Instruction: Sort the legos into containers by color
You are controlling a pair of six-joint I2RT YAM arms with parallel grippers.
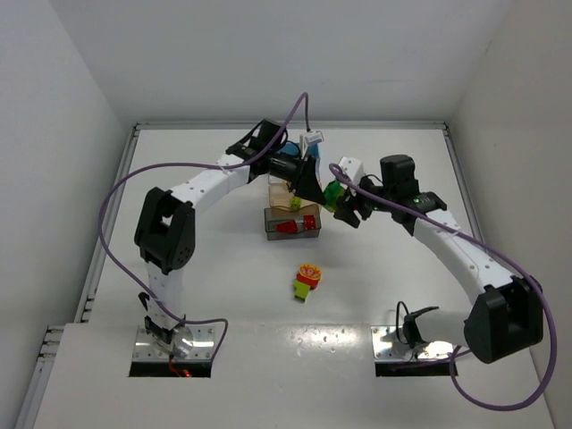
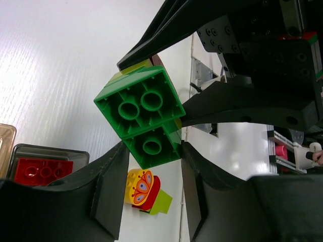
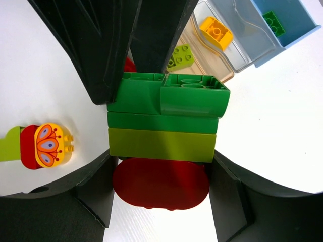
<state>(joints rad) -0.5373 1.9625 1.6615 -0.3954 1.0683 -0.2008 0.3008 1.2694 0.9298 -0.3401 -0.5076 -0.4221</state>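
A lego clump [image 1: 333, 191] is held in the air between both grippers, right of the bins. It is a green brick [image 2: 144, 118] on a lime layer [image 3: 161, 143] and a rounded red piece [image 3: 161, 184]. My left gripper [image 2: 153, 148] is shut on the green end. My right gripper [image 3: 161, 156] is shut on the lime and red end. A second clump [image 1: 307, 280], yellow with a butterfly, red and lime, lies on the table; it also shows in the left wrist view [image 2: 144, 189] and the right wrist view [image 3: 43, 146].
The grey bin [image 1: 268, 225] holds red bricks [image 2: 43, 170]. Behind it the tan bin [image 1: 279, 192] holds a lime brick, and the clear bin behind that a yellow brick [image 3: 216, 31]. The blue bin [image 3: 290, 22], farthest back, holds a green brick [image 3: 275, 22]. The left arm hides much of it from above.
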